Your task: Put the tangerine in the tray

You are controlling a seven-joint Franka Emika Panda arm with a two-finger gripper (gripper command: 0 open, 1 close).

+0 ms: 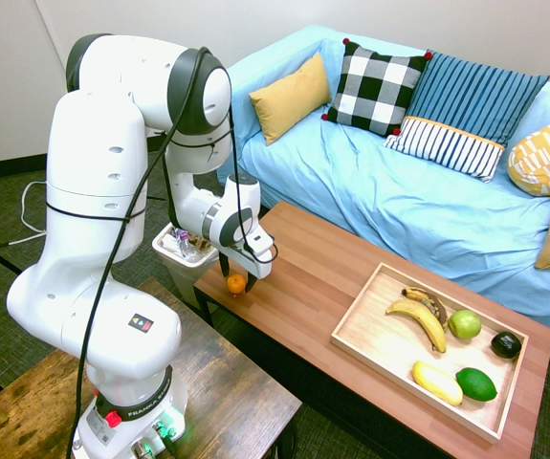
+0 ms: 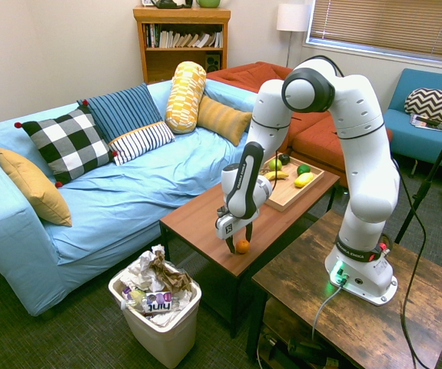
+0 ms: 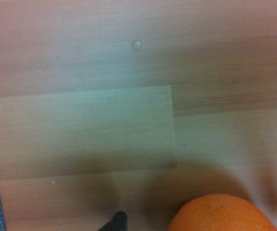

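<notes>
Tangerine (image 1: pixel 236 283) — small, round, bright orange, skin finely pitted in the wrist view (image 3: pixel 220 214). It sits on the table (image 1: pixel 303 277) near the corner by the robot, well apart from the tray (image 1: pixel 365 330). Fingers (image 2: pixel 230 244) spread wide, pointing down, one on each side of the fruit, not clamped on it. Table: reddish-brown wood planks, smooth, with a fine grain. Tray — pale wood, shallow, rectangular with a low rim, holding bananas (image 1: pixel 422 316), a green apple (image 1: pixel 464 324) and other fruit.

— How are we holding the arm?
— We are folding it forward and pointing the tool (image 2: pixel 240 244) straight down, fingers (image 1: pixel 227 273) standing apart, wrist hanging low.
</notes>
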